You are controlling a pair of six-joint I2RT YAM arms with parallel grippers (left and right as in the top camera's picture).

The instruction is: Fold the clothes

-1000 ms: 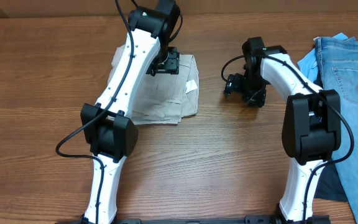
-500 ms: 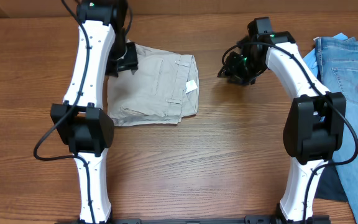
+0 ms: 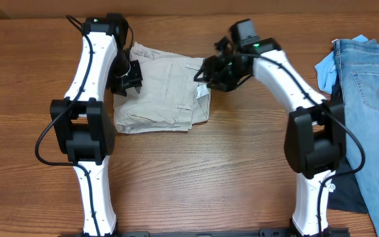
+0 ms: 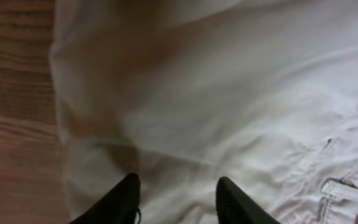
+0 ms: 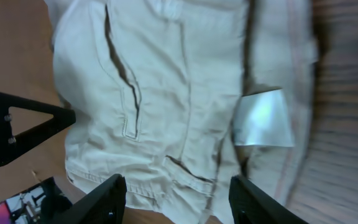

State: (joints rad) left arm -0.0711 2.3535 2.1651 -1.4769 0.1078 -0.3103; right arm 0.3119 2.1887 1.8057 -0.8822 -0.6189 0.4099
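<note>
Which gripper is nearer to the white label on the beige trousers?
Right. The right gripper is at the beige trousers' edge, close to the white label; the left gripper is at the opposite edge, with the whole garment between.

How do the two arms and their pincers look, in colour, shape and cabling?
The left arm and the right arm both have white tubular links joined by bulky black joint housings. A thin black cable loops beside each. The left pincer and the right pincer are black, each with two tapered fingers.
</note>
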